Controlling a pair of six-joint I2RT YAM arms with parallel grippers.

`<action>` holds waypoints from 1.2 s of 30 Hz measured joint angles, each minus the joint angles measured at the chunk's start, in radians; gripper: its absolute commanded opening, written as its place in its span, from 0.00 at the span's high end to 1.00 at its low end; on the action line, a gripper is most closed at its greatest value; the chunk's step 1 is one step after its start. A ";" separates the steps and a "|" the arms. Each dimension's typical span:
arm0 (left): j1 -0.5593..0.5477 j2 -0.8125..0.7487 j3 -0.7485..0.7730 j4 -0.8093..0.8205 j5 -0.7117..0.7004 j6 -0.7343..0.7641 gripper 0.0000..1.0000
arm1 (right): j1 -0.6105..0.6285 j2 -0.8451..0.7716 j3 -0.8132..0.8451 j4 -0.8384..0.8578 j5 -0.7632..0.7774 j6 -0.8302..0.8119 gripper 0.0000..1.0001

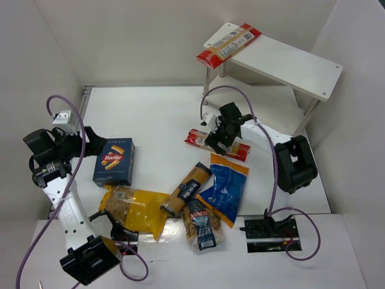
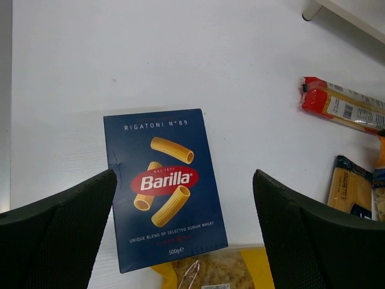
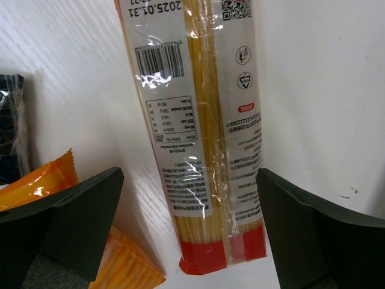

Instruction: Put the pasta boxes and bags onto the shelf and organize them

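Observation:
The white shelf (image 1: 289, 63) stands at the back right with one spaghetti bag (image 1: 228, 45) on its top board's left end. A second spaghetti bag (image 1: 201, 139) lies on the table. My right gripper (image 1: 224, 133) hovers open over it, a finger on each side of its middle, not touching. The dark blue Barilla box (image 1: 114, 161) lies flat at the left. My left gripper (image 1: 90, 144) is open above it; the box (image 2: 165, 186) shows between the fingers. Near the front lie a yellow bag (image 1: 135, 208), a brown black-labelled pack (image 1: 187, 189), a blue bag (image 1: 225, 186) and a clear bag (image 1: 203, 226).
White walls close in the table at the left, back and right. The blue bag's orange edge (image 3: 42, 180) lies next to my right gripper's left finger. A shelf leg (image 2: 313, 9) shows at the top of the left wrist view. The yellow bag (image 2: 210, 271) touches the box's near edge.

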 measured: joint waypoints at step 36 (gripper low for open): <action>0.000 -0.002 0.000 0.011 -0.001 0.000 0.01 | 0.190 0.180 0.321 -0.145 -0.034 0.058 1.00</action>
